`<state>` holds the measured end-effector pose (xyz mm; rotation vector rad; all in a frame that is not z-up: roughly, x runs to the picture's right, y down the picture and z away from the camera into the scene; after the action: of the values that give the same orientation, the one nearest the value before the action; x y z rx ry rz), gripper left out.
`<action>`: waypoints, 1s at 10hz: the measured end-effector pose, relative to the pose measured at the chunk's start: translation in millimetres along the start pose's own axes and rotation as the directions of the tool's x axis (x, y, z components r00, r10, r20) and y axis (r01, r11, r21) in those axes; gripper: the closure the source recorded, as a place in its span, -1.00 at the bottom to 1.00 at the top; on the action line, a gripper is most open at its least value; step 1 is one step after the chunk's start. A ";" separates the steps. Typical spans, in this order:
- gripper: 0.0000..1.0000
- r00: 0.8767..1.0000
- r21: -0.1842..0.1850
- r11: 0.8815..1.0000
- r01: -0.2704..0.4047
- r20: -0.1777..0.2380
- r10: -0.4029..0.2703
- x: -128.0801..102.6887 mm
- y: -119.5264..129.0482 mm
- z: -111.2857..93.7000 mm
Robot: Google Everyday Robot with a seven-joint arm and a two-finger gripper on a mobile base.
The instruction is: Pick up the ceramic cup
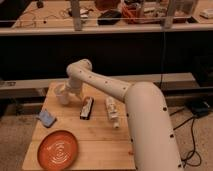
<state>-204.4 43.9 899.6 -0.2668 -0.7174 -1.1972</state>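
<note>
The ceramic cup [60, 94] is small, plain and white, and stands upright near the back left corner of the wooden table [100, 140]. My white arm reaches in from the lower right, bends above the table's back edge and comes down on the cup's right side. The gripper [68, 90] sits right beside the cup, close to its rim, and stands open. The arm's end hides part of the cup's right side. The cup rests on the table.
A dark rectangular bar [87, 108] lies right of the cup, and a white bottle-shaped tube [112, 111] lies beyond it. A blue-grey pad [46, 118] is at the left edge. An orange plate [59, 150] sits front left. A dark shelf unit stands behind the table.
</note>
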 end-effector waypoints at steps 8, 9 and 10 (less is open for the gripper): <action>-0.60 1.000 -0.038 0.999 0.008 0.016 -0.008 11.9 -15.7 8.4; -0.60 1.000 -0.045 0.999 0.010 0.015 -0.010 12.6 -17.5 8.9; -0.57 1.000 -0.047 0.999 0.011 0.015 -0.010 12.7 -18.1 9.2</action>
<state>-222.0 32.8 911.4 -0.3121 -0.7050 -1.2240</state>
